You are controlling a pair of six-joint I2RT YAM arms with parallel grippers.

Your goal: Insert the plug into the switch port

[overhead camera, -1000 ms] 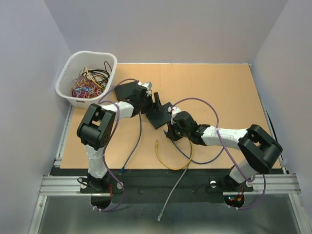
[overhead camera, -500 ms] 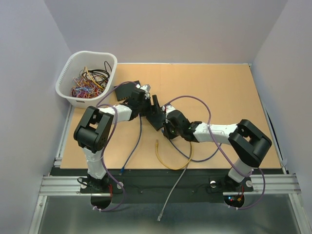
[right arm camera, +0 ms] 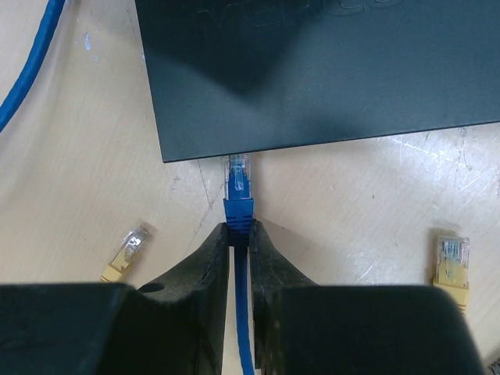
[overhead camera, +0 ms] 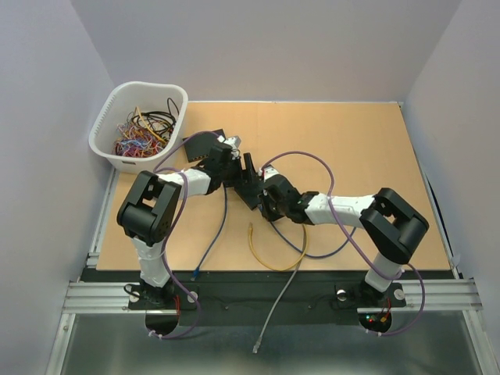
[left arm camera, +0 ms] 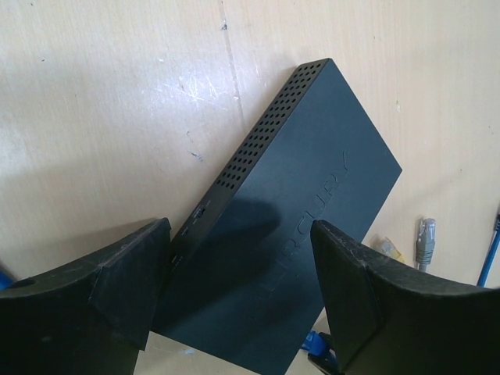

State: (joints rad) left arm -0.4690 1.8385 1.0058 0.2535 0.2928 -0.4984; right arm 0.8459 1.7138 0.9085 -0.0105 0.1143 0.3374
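Right pincer (right arm camera: 241, 228) is clamping the blue cable (right arm camera: 241, 328) just behind the plug (right arm camera: 237, 176), its fingers pressed nearly together around it. The plug's clear tip is pointing at the switch (right arm camera: 328, 70) and meeting its near edge; whether it is sitting inside a port cannot be told. The black switch is lying flat on the desk (overhead camera: 351, 141). The left pincer (left arm camera: 241, 234) is hovering over the switch's end with its fingers spread wide apart. Two yellow plugs (right arm camera: 451, 259) are lying loose beside the blue cable.
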